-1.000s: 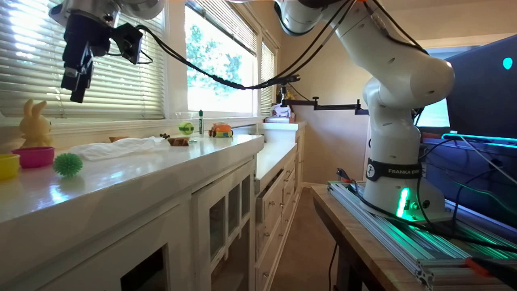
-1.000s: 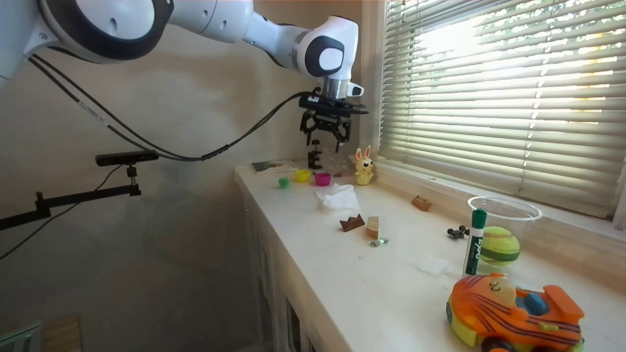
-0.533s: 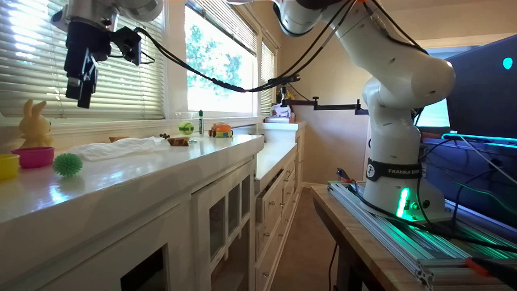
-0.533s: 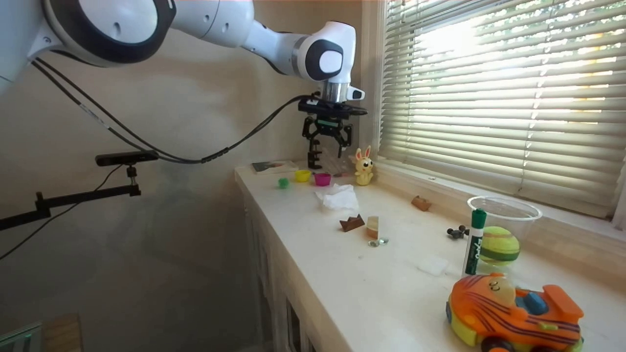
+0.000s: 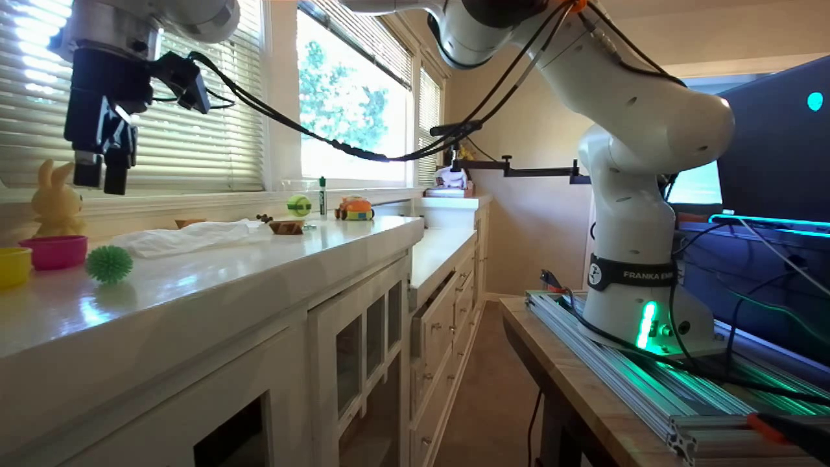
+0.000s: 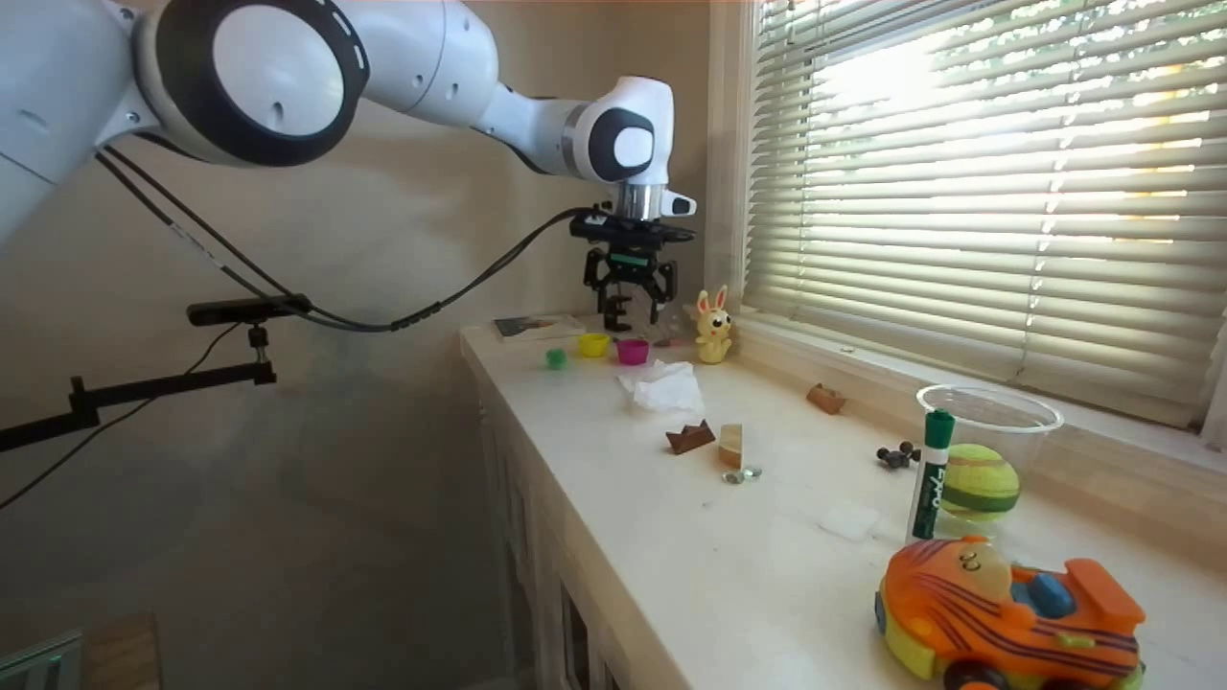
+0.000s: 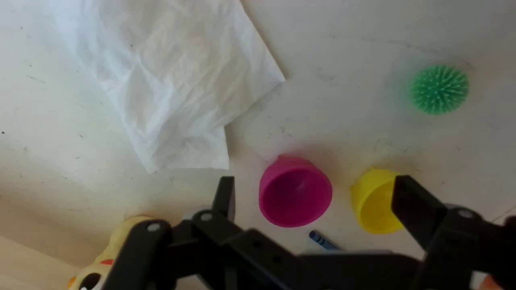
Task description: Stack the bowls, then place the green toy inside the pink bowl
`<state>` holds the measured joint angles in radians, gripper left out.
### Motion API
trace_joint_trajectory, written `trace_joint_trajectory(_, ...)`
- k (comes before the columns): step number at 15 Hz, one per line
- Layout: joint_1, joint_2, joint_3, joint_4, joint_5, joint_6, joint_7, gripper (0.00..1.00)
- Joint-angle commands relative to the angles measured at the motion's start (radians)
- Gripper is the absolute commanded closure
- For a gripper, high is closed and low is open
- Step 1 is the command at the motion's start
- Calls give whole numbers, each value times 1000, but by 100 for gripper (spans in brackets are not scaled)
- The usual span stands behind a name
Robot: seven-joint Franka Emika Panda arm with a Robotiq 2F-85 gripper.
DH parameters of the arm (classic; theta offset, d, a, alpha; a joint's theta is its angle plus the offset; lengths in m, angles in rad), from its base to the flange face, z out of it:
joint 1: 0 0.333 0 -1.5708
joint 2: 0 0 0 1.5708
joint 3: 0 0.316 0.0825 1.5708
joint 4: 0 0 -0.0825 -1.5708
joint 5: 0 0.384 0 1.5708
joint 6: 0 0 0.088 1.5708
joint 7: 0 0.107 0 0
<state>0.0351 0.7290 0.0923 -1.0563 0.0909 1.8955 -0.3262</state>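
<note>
My gripper hangs above the counter, higher than the pink bowl and pointing down, its two fingers parted wide and released. In the wrist view the pink bowl shows in the gap between them, while one finger covers part of the yellow bowl. The pink bowl stands mouth-up on the counter; just beside it, a narrow gap between, stands the yellow bowl, mouth-up too. The green toy, a round spiky ball, rests on the counter near the pink bowl but apart from it, on the side away from the window blinds. Toward those blinds from the pink bowl sits the pale yellow rabbit figure, upright. A crumpled white tissue lies near the pink bowl, apart from it, and in the wrist view a blue stick shows just beside the pink bowl, partly hidden by my gripper. Well apart from the pink bowl, in both exterior views, I see an orange toy car and, closer to the pink bowl than the car is, a green-capped marker standing upright beside a clear cup.
</note>
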Motion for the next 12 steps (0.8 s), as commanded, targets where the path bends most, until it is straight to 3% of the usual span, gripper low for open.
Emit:
trace_joint_trajectory(1, 23, 56, -16, 85, -46, -2, 56, 0)
trace_joint_trajectory(12, 39, 169, -12, 218, -35, 10, 42, 0)
